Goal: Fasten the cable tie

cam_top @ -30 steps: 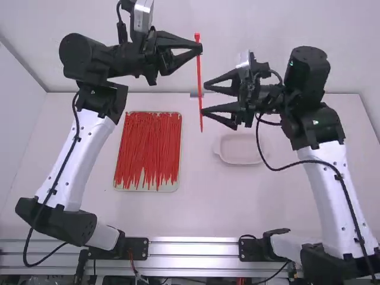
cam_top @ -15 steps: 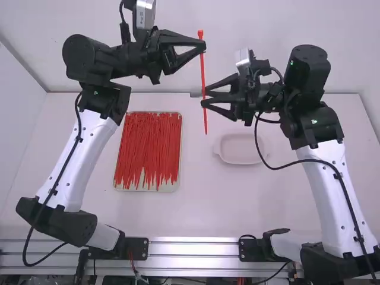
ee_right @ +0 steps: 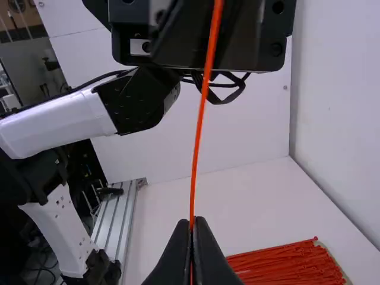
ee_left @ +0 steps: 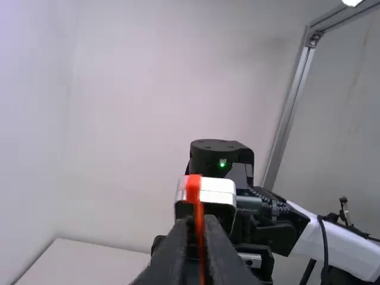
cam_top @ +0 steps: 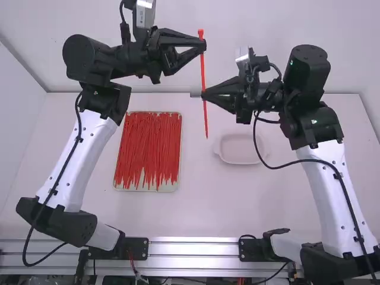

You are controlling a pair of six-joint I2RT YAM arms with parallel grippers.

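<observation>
Cable tie (cam_top: pixel 203 71) is held upright in the air by the right gripper, well above the table (cam_top: pixel 196 202). Left gripper (cam_top: pixel 200 45) is slightly open around the strap just under the head, so the small square head stands directly above its fingertips. The left wrist view shows both fingers slightly apart around the strap. Right gripper (cam_top: pixel 205 94) is closed on the same strap lower down, beneath the left gripper. Its 2 fingers meet on the strap, as the right wrist view shows. Judgement: the head is the target, and the lower grip steadies the strap so that the free end can be bent round toward it. This hold also keeps the strap from swinging. The tail hangs free below the right gripper, pointing down at the table and touching nothing. Condition of the tie: 1 thin red strap, nearly straight with a slight bow between the 2 grippers, no loop formed, tail not entered in the head. Fastening proper is judged not yet begun. On the table, well below the left gripper, a tray (cam_top: pixel 146 189) carries a bed of spare red ties (cam_top: pixel 148 151). A white dish (cam_top: pixel 218 151) sits below the right gripper.
</observation>
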